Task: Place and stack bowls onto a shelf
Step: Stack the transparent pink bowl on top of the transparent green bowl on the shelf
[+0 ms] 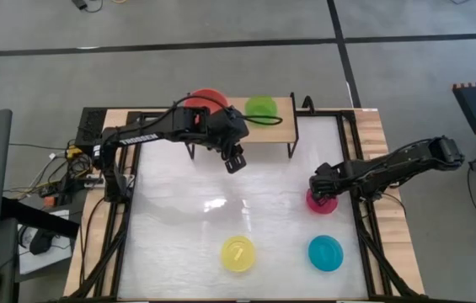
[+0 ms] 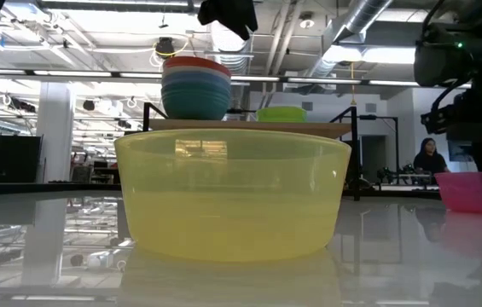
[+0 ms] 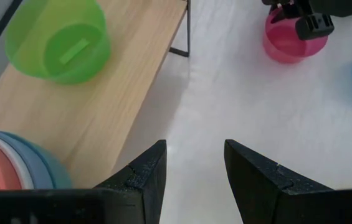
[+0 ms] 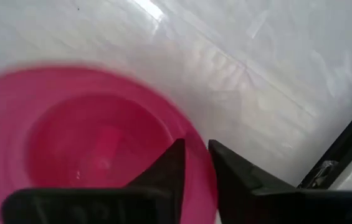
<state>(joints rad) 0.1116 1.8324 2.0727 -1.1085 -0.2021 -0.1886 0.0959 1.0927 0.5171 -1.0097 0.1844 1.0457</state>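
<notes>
The wooden shelf (image 1: 239,126) stands at the table's far side. On it are a stack of bowls with a red one on top (image 1: 206,99) and a lime green bowl (image 1: 261,107). My left gripper (image 1: 235,162) hangs open and empty just in front of the shelf, above the table; its wrist view shows its open fingers (image 3: 194,165). My right gripper (image 1: 322,189) is closing on the pink bowl (image 1: 323,202) at the table's right. A yellow bowl (image 1: 238,254) and a cyan bowl (image 1: 325,252) stand on their bases near the front edge. My right gripper has its fingers astride the pink bowl's rim (image 4: 195,163), on the side toward the table's right. One finger (image 4: 166,168) is inside the bowl and the other (image 4: 228,171) is outside. The fingers point down from above. In the low view the bowl (image 2: 479,192) sits upright, apparently on the table.
The table's black frame rails (image 1: 364,210) run close to the right of the pink bowl. The table's middle, between the shelf and the front bowls, is bare white surface (image 1: 221,202). A person (image 2: 429,158) shows far off in the room.
</notes>
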